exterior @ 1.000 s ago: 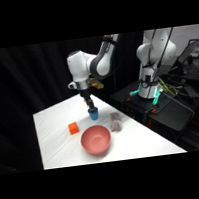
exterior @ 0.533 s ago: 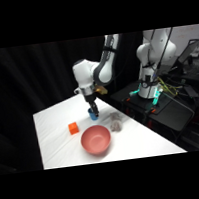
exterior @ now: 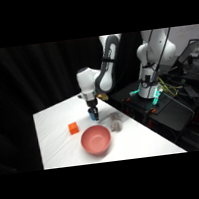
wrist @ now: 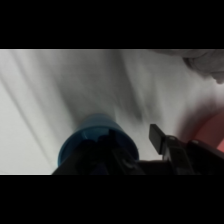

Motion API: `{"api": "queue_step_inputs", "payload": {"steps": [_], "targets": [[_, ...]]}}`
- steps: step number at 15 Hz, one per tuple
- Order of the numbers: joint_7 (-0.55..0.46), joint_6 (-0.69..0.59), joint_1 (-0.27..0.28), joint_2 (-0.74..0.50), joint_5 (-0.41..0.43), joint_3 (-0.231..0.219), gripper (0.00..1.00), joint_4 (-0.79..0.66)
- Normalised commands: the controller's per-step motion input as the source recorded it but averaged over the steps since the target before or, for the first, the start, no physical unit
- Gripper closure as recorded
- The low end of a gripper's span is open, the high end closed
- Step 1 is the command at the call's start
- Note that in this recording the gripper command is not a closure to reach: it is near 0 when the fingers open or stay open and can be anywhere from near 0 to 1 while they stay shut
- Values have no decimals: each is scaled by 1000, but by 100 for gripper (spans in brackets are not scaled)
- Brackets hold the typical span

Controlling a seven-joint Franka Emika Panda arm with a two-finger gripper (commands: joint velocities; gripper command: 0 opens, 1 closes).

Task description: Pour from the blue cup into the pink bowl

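Note:
The small blue cup [exterior: 93, 114] stands on the table behind the pink bowl [exterior: 96, 139], with my gripper [exterior: 92, 110] coming down from above and closing on it. In the wrist view the blue cup [wrist: 94, 144] fills the lower left, its rim under the black linkage of my gripper [wrist: 134, 150], and one black fingertip [wrist: 158, 137] shows to its right. An edge of the pink bowl [wrist: 212, 131] shows at the right border. What the cup holds is hidden.
A small orange cube [exterior: 73, 128] lies left of the bowl. A grey lumpy object [exterior: 115, 121] sits to its right and shows again as the grey lumpy object [wrist: 206, 62] at the wrist view's upper right. A second white robot [exterior: 150, 61] stands beyond the table's right edge.
The arm's wrist has moved mostly downward over the last second. The blue cup stays at about the same spot behind the bowl.

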Motion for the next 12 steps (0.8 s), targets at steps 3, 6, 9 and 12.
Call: {"api": "queue_step_inputs", "payload": {"steps": [3, 6, 9, 12], "targets": [[108, 53, 10, -118, -44, -22, 83, -33], [203, -68, 116, -213, -176, -102, 5, -48], [224, -297, 183, -416, -257, -118, 6, -64], [259, -636, 221, -664, -352, -106, 8, -17]]}}
